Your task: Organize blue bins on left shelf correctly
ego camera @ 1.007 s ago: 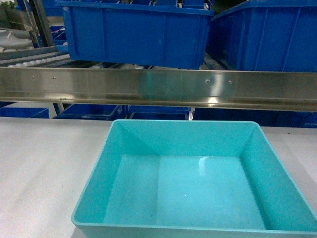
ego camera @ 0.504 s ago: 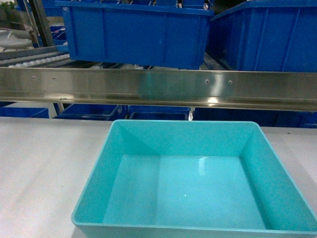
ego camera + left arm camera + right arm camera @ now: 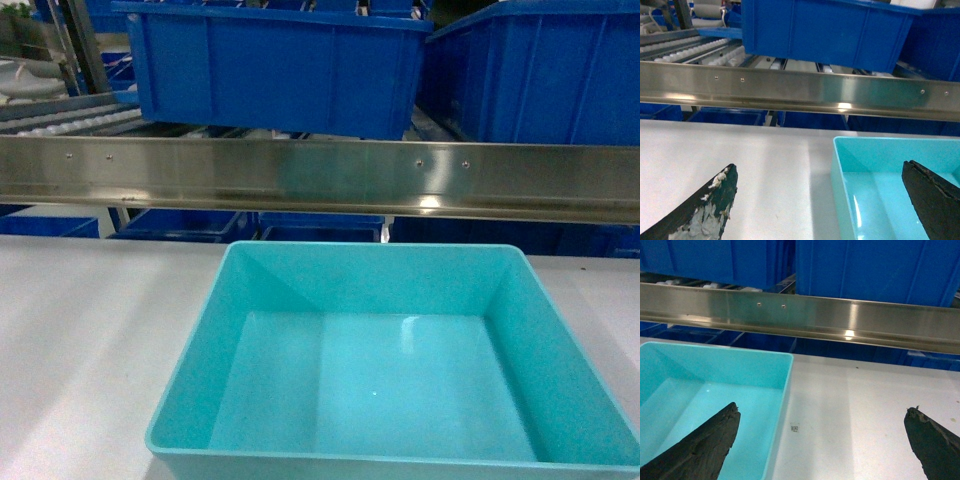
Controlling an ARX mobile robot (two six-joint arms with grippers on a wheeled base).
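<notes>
Turquoise bin (image 3: pixel 400 370) seen on grey table (image 3: pixel 90 340), just in front of steel shelf rail (image 3: pixel 320 178), empty.

Left gripper (image 3: pixel 820 205) spread wide over bin's left wall; right gripper (image 3: pixel 820 445) spread wide over right wall. Nothing held.

Bin lies between both arms, neither clearly nearer. Long side probably runs left-right.

Near rim visible; grippers hidden in head view.

Turquoise bin (image 3: pixel 715 390) at lower left on grey table (image 3: pixel 860 410); steel rail (image 3: pixel 800 315) across upper frame, blue crates (image 3: pixel 875 267) above; right gripper (image 3: pixel 822 447) spread wide, fingertips (image 3: pixel 710 445) at bottom corners.
</notes>
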